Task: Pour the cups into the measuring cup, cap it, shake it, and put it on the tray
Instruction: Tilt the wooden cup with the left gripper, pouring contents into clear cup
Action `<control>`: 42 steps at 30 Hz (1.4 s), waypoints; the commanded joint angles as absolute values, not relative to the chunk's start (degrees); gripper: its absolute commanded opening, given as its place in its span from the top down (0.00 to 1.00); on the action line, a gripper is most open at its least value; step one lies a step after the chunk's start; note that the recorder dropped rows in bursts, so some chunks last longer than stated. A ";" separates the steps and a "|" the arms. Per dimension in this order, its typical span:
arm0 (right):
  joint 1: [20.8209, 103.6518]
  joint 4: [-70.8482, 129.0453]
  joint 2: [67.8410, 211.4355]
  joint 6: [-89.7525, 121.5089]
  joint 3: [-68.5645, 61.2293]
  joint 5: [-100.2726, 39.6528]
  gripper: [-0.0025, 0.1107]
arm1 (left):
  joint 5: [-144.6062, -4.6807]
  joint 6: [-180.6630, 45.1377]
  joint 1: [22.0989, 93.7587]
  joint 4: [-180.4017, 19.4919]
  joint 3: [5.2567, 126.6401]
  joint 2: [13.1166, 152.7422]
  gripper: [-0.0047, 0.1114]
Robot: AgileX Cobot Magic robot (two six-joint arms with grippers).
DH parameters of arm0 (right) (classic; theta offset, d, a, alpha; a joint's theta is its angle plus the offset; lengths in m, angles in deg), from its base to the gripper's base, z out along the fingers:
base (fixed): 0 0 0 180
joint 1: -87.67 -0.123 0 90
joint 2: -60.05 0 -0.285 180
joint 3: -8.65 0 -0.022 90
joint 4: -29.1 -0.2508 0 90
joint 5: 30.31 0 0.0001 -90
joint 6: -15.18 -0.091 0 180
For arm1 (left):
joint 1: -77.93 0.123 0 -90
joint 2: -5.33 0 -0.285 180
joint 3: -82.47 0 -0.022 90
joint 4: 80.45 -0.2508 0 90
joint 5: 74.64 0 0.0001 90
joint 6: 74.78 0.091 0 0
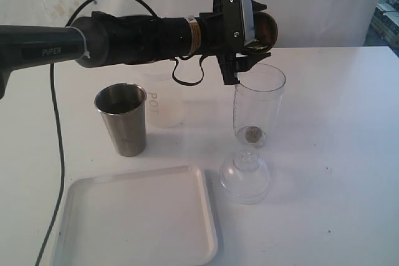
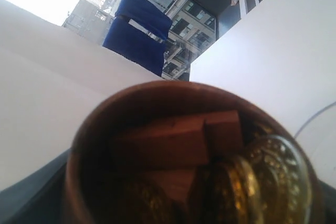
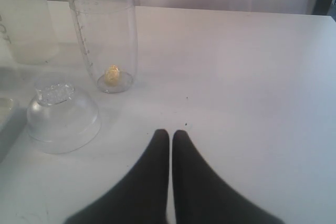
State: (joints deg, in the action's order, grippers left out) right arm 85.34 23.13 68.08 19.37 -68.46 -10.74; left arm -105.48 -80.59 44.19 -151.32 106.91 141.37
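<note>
My left gripper (image 1: 257, 29) is shut on the small brown wooden cup (image 1: 269, 25), held tipped on its side just above the mouth of the clear measuring cup (image 1: 259, 101). In the left wrist view the wooden cup (image 2: 86, 145) fills the picture, with wooden blocks (image 2: 173, 140) and gold coins (image 2: 273, 171) inside. One gold piece (image 3: 112, 73) lies at the bottom of the measuring cup (image 3: 105, 30). The domed clear lid (image 1: 245, 175) rests on the table in front of it. The steel tumbler (image 1: 124, 119) and the frosted cup (image 1: 163, 101) stand to the left. My right gripper (image 3: 170, 135) is shut and empty, raised well above bare table.
The white tray (image 1: 137, 216) lies at the front left, near the table's edge. A black cable (image 1: 59, 154) hangs from the left arm down past the tray's left side. The lid (image 3: 63, 116) and the frosted cup (image 3: 26, 24) also show in the right wrist view.
</note>
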 commanded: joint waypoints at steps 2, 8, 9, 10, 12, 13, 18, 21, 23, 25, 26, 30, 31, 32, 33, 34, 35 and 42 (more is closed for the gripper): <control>85.46 23.15 67.84 19.45 -68.56 -11.07 0.96 | -106.11 -80.75 43.92 -150.10 107.61 140.74 0.96; 85.46 23.15 67.84 19.45 -68.56 -11.07 0.96 | -106.29 -73.66 43.92 -150.10 107.61 140.74 0.96; 85.46 23.15 67.84 19.45 -68.56 -11.07 0.96 | -106.18 -70.97 43.92 -149.95 107.61 140.89 0.96; 85.46 23.15 67.84 19.45 -68.56 -11.07 0.96 | -106.31 -69.24 43.92 -149.12 107.71 141.12 0.96; 85.46 23.15 67.84 19.45 -68.56 -11.07 0.96 | -105.87 -67.28 43.92 -146.98 107.82 141.68 0.96; 85.46 23.15 67.84 19.45 -68.56 -11.07 0.96 | -105.61 -67.04 43.92 -146.86 107.82 141.86 0.96; 85.46 23.15 67.84 19.45 -68.56 -11.07 0.96 | -106.02 -64.70 43.92 -146.96 107.96 142.42 0.96; 85.46 23.15 67.84 19.45 -68.56 -11.07 0.96 | -106.88 -61.55 43.92 -146.96 107.96 142.42 0.96; 85.46 23.15 67.84 19.45 -68.56 -11.07 0.96 | -107.58 -59.74 43.92 -146.96 107.96 142.42 0.96; 85.46 23.15 67.84 19.45 -68.56 -11.07 0.96 | -107.58 -58.61 43.92 -146.96 107.96 142.42 0.96; 85.46 23.15 67.84 19.45 -68.56 -11.07 0.96 | -107.58 -57.92 43.92 -146.96 107.96 142.42 0.96; 85.46 23.15 67.84 19.45 -68.56 -11.07 0.96 | -107.58 -57.43 43.92 -146.96 108.04 142.42 0.96; 85.46 23.15 67.84 19.45 -68.56 -11.07 0.96 | -107.58 -56.03 43.92 -146.96 108.04 142.42 0.96; 85.46 23.15 67.84 19.45 -68.56 -11.07 0.96 | -107.58 -54.37 43.92 -146.85 108.04 142.42 0.96; 85.46 23.15 67.84 19.45 -68.56 -11.07 0.96 | -107.58 -52.92 43.92 -146.85 108.04 142.42 0.96; 85.46 23.15 67.84 19.45 -68.56 -11.07 0.96 | -107.58 -51.89 43.92 -146.25 108.04 142.42 0.96; 85.46 23.15 67.84 19.45 -68.56 -11.07 0.96 | -107.58 -50.94 43.92 -145.22 108.04 142.42 0.96; 85.46 23.15 67.84 19.45 -68.56 -11.07 0.96 | -110.02 -48.95 43.92 -143.37 108.04 142.42 0.96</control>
